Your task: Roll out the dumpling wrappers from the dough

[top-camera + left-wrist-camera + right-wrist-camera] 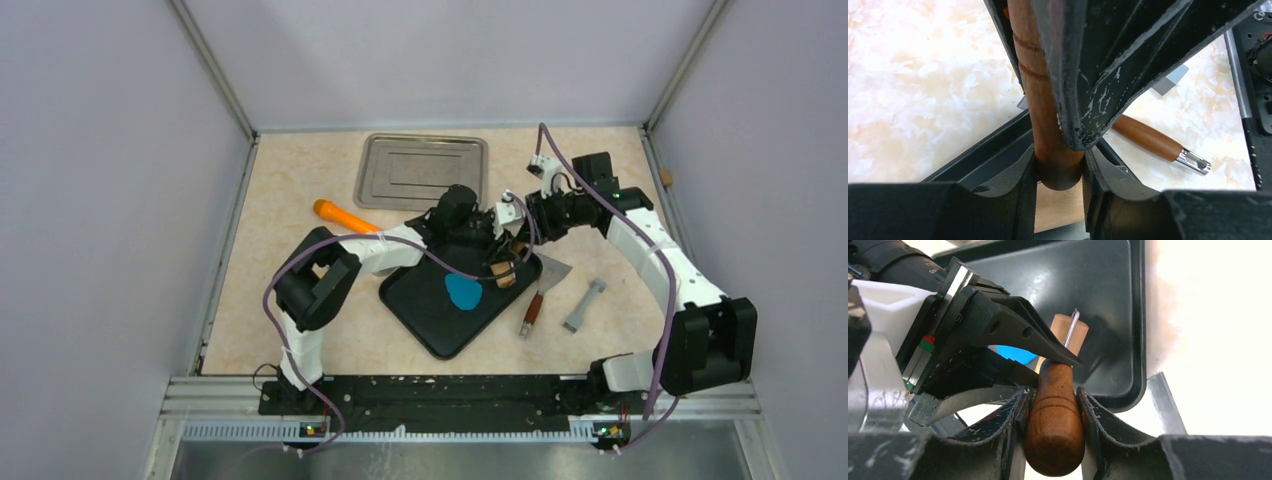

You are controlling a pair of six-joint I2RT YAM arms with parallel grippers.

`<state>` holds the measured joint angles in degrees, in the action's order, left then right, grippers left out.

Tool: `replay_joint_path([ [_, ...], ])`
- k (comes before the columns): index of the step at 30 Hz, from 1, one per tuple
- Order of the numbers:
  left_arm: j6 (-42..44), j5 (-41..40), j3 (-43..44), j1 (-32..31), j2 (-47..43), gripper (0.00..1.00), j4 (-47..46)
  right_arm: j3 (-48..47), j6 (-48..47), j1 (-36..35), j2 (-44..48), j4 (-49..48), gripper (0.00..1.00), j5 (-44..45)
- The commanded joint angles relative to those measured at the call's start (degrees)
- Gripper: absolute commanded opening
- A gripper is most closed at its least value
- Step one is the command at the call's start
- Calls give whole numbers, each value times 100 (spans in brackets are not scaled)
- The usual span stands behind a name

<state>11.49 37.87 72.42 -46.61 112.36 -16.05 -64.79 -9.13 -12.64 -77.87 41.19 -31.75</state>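
Top external view shows the uncut blue dough [463, 292] on the black tray [425, 325] mid-desk [290, 310], the left end effector [1059, 170] and right end effector [1054, 405] both clamped on the wooden roller [1054, 435] just far-right of it, so rolling looks about to begin and calls for lowering the roller onto the dough, within pale walls [90, 200].

A: Top?
B: High at the near edge, looking down on the whole table [290, 320].
A: Wrists?
B: Close up, facing each other across the wooden handle [1045, 115]; right shares dough [1010, 353] with top.
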Motion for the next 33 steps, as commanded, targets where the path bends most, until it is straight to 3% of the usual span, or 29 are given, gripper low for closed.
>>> replay_joint_path([
  [1,47,-215,-57,150,-505,0,317,-382,-131,-167,-68,358,0,-1557],
  [11,228,-679,-696,222,-840,0,550,-174,-144,-376,-698,-295,0,-1817],
  [27,-15,-476,-1304,102,-1200,0,292,-392,-1254,-539,-1034,757,0,-2173],
  [33,-78,-663,-1552,91,-1053,0,122,-371,-1294,-665,-1329,600,0,-2035],
])
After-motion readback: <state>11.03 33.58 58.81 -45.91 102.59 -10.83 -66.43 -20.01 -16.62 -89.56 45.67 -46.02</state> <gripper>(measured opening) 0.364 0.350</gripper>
